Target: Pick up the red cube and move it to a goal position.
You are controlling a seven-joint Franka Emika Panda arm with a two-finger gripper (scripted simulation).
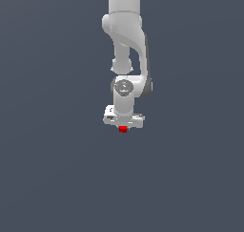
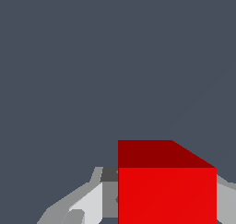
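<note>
Red cube [image 2: 167, 195] fills the near wrist view, clamped between the gripper [image 1: 123, 127] fingers [image 2: 87, 204], apparently for carrying toward the goal.

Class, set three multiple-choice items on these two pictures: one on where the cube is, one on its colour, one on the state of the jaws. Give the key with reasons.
1. Where is the cube?
A. Right under the gripper
B. Far off at the exterior view's left edge
C. On top of the arm

2. What colour is the cube?
A. Blue
B. Red
C. Green

3. How do the jaws stand?
A. Wide open with nothing between them
B. Out of sight in both views
C. Either side of the cube, close against it

Key: 1 A, the exterior view shows it just below the white gripper. 2 B, it is bright red in both views. 3 C, the wrist view shows a grey finger beside each side of the cube.
</note>
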